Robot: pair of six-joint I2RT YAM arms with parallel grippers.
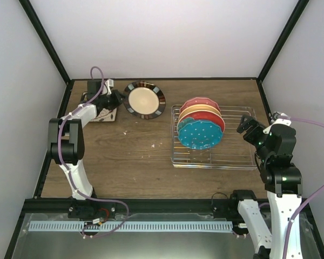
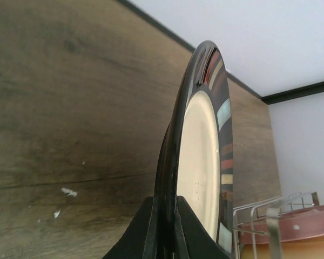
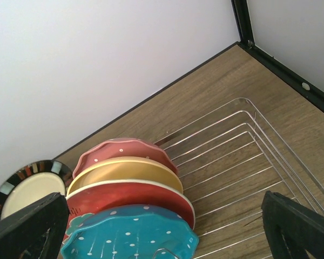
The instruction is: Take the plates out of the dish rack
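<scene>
- Left jaws: pinched shut on the edge of the striped-rim plate, which is held face up at the far-left of the table, well apart from the dish rack. Cannot tell whether its low edge touches the wood.
- Right jaws: spread wide, gripping nothing, hovering just beside the rack's right end.
- Risk at the table, as a judgement: thin pinch on a glossy rim, so could slip or swing if let down fast. Could also clip the square floral plate lying flat just beside it under the left arm.
- Risk at the rack, likewise: plates packed face to face, so pulling one could drag a neighbour or snag a tine.
- Dish rack: holds four plates, leaning upright, all at its left end.
- Far to near: pink-red scalloped plate, orange-yellow plate, red plate, teal polka-dot plate.
- Judging by layout: two out, four to go.
</scene>
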